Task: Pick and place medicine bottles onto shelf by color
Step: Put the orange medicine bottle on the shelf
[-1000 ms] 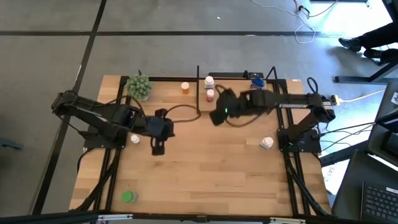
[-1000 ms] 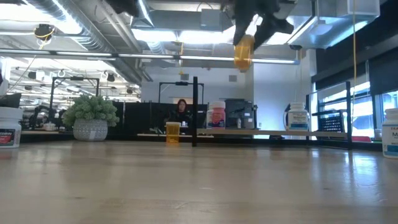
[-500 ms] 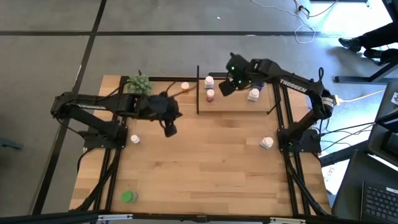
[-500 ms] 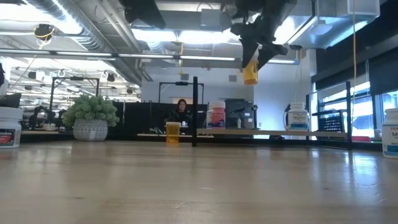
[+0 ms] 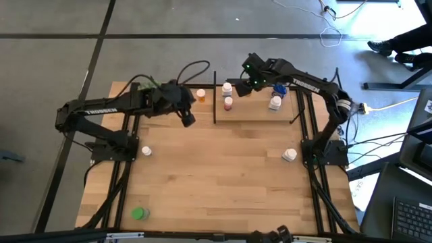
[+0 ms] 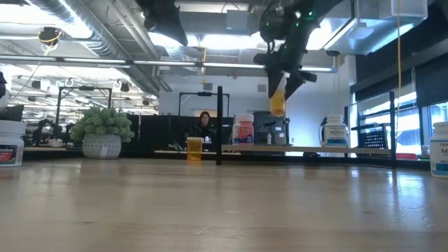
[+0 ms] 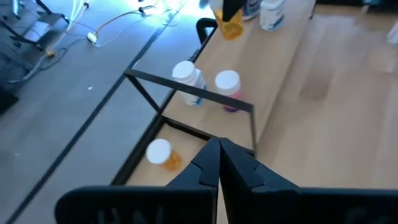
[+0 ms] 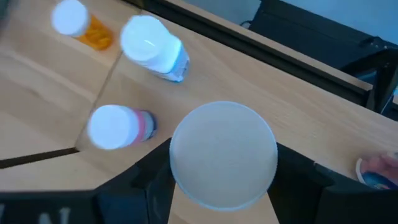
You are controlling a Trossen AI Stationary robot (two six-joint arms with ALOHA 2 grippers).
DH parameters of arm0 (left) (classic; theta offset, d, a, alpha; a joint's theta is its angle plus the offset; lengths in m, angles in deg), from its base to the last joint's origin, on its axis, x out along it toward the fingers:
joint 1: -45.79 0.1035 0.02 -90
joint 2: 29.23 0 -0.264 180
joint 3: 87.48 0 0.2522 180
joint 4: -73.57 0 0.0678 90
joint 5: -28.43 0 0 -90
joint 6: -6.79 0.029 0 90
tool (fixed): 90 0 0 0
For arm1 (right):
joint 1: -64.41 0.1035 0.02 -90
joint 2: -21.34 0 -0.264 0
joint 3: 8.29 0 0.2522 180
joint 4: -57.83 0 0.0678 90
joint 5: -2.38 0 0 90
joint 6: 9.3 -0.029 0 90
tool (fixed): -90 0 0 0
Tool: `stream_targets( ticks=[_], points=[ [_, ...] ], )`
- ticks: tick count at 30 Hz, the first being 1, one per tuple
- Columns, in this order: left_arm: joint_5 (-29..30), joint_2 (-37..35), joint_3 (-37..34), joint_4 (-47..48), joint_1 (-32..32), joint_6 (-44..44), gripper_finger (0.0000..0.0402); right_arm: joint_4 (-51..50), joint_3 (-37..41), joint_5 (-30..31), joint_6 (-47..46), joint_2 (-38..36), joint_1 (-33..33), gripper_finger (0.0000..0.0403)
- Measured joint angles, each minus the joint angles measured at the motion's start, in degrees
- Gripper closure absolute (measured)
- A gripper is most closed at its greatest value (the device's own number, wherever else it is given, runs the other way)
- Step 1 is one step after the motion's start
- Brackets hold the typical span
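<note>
Orange bottle is held by right gripper, above shelf at counter's 12 o'clock. Should be lowered straight, kept clear of pink bottle. Left gripper shut, empty.

right gripper over shelf, left gripper beside it, shut

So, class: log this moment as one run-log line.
right gripper: holding orange bottle above shelf | left gripper: shut, empty, near back edge | green bottle: on table, unplaced
</note>
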Motion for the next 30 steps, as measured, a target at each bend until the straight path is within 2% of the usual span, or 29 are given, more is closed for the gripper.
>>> stream_targets(
  ticks=[4, 15, 30],
  points=[
    [0.03, 0.0, 0.0, 0.02, 1.39, 2.69, 0.0401, 0.67, 0.0, 0.04, 0.45, 2.68, -0.64, 0.0195],
    [0.03, 0.0, 0.0, 0.04, 5.51, 2.77, 0.0401, 3.09, 0.0, 1.18, 3.31, 8.63, -3.38, 0.0195],
    [0.03, 0.0, 0.0, -0.09, 7.77, 2.37, 0.0401, 6.1, 0.02, 1.14, 6.56, 11.72, -3.97, 0.0195]
  ],
)
